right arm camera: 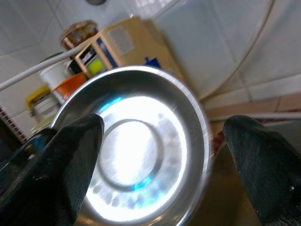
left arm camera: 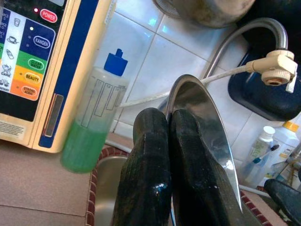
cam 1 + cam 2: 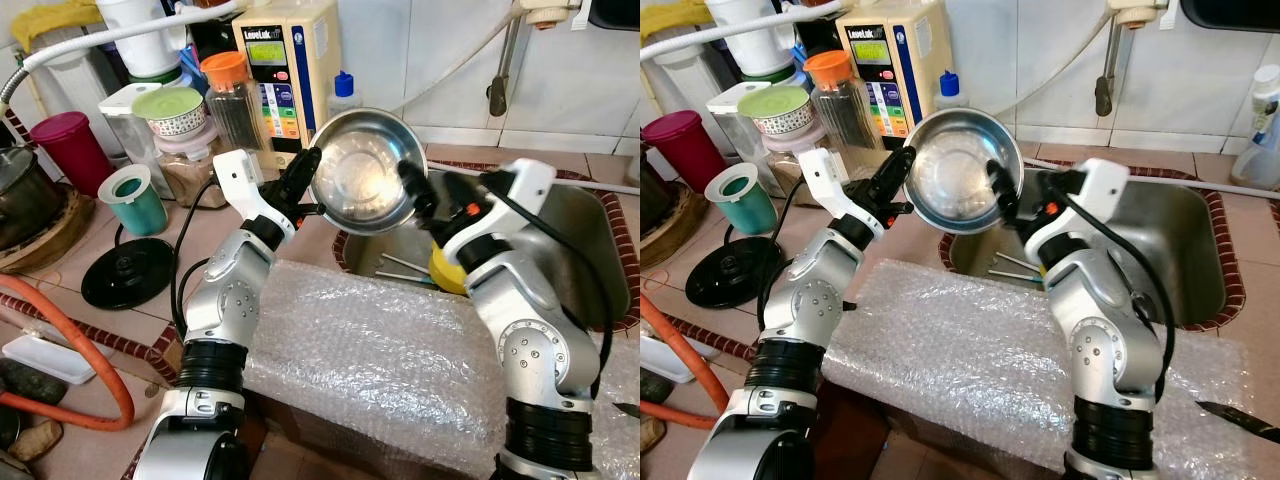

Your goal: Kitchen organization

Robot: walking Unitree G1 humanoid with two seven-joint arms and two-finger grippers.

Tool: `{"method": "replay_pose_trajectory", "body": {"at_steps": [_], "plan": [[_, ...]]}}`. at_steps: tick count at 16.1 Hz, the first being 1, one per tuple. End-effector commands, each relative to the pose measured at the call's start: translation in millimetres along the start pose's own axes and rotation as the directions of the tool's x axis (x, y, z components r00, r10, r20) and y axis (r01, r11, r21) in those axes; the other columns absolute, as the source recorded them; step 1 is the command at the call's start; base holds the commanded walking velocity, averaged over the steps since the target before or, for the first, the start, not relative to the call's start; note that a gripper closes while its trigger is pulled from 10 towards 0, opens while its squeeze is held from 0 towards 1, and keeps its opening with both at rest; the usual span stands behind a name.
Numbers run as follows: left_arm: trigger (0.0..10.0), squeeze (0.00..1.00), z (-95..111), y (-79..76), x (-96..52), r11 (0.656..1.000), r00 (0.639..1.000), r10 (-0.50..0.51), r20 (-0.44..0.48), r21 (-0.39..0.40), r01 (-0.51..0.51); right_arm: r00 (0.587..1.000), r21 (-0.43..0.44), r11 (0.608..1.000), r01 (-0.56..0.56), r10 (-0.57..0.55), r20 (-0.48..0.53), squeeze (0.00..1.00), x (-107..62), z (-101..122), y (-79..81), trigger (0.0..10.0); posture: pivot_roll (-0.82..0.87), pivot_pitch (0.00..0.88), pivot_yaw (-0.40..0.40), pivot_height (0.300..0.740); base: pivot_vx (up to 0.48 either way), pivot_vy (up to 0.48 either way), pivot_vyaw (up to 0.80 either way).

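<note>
A round steel bowl (image 3: 365,175) is held up on its side above the near-left corner of the sink (image 3: 590,250), its hollow facing me. My left gripper (image 3: 300,178) is shut on the bowl's left rim; in the left wrist view its fingers (image 2: 150,155) press together against the bowl (image 2: 202,117). My right gripper (image 3: 420,192) is open at the bowl's right rim. In the right wrist view its fingers (image 1: 61,160) stand wide apart on either side of the bowl (image 1: 136,150).
Bubble wrap (image 3: 380,350) covers the counter's front edge. Utensils (image 3: 405,265) and a yellow object (image 3: 447,272) lie in the sink. A water machine (image 3: 285,70), jars, a teal cup (image 3: 135,200) and a black disc (image 3: 128,272) crowd the left. A knife (image 3: 1240,418) lies at the right.
</note>
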State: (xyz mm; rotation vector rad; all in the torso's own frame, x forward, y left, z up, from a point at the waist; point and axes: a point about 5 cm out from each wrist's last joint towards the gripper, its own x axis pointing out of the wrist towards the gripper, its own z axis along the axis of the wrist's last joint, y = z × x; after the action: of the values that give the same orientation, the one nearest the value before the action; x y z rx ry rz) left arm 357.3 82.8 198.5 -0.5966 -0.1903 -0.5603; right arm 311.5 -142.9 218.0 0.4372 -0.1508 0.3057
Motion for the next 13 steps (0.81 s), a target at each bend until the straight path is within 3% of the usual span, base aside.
{"method": "replay_pose_trajectory", "body": {"at_steps": [1, 3, 4, 5, 6, 10, 13], "plan": [[0.0, 0.00, 7.1, -1.2, -0.6, 1.000, 1.000, -0.013, 0.018, 0.004, 0.013, 1.000, -0.010, 1.000, 0.002, -0.002, 0.002, 0.00, 4.0, 0.2, -0.4, 10.0, -0.03, 0.000, 0.146, 0.740, 0.000, 0.000, 0.00], [0.0, 0.00, 8.4, -5.5, -0.5, 0.999, 0.999, -0.033, 0.021, -0.016, 0.034, 1.000, -0.009, 1.000, 0.018, -0.018, -0.003, 0.00, 5.5, -3.1, -5.6, 10.0, -0.02, 0.000, 0.146, 0.740, 0.000, 0.000, 0.00], [0.0, 0.00, 9.1, -8.1, -0.3, 0.999, 0.999, -0.044, 0.022, -0.024, 0.045, 1.000, 0.001, 1.000, 0.014, -0.014, -0.006, 0.00, 6.6, -5.9, -5.4, 8.1, -0.02, 0.000, 0.144, 0.740, 0.000, 0.000, 0.00], [0.0, 0.00, 9.5, -10.4, 0.1, 0.998, 0.998, -0.055, 0.022, -0.030, 0.055, 1.000, 0.019, 1.000, 0.000, 0.000, -0.008, 0.00, 8.1, -8.7, -3.0, 0.9, -0.02, 0.000, 0.144, 0.740, 0.000, 0.000, 0.00], [0.0, 0.00, 9.8, -11.9, 0.5, 0.998, 0.998, -0.059, 0.024, -0.034, 0.060, 1.000, 0.029, 1.000, -0.006, 0.006, -0.009, 0.00, 9.3, -10.7, -1.5, 0.0, -0.02, 0.000, 0.148, 0.740, 0.000, 0.000, 0.00], [0.0, 0.00, 8.4, -18.4, -0.1, 0.995, 0.997, -0.081, 0.020, -0.062, 0.082, 1.000, 0.089, 0.996, 0.015, -0.015, -0.007, 0.00, 14.1, -18.8, -1.2, 0.0, -0.03, 0.000, 0.155, 0.740, 0.000, 0.000, 0.00], [0.0, 0.00, 8.4, -19.8, -0.1, 0.993, 0.996, -0.091, 0.012, -0.070, 0.092, 0.994, 0.211, 0.972, 0.108, -0.108, -0.011, 0.00, 12.2, -22.9, -14.2, 0.0, -0.04, 0.000, 0.160, 0.740, 0.000, 0.000, 0.00]]}}
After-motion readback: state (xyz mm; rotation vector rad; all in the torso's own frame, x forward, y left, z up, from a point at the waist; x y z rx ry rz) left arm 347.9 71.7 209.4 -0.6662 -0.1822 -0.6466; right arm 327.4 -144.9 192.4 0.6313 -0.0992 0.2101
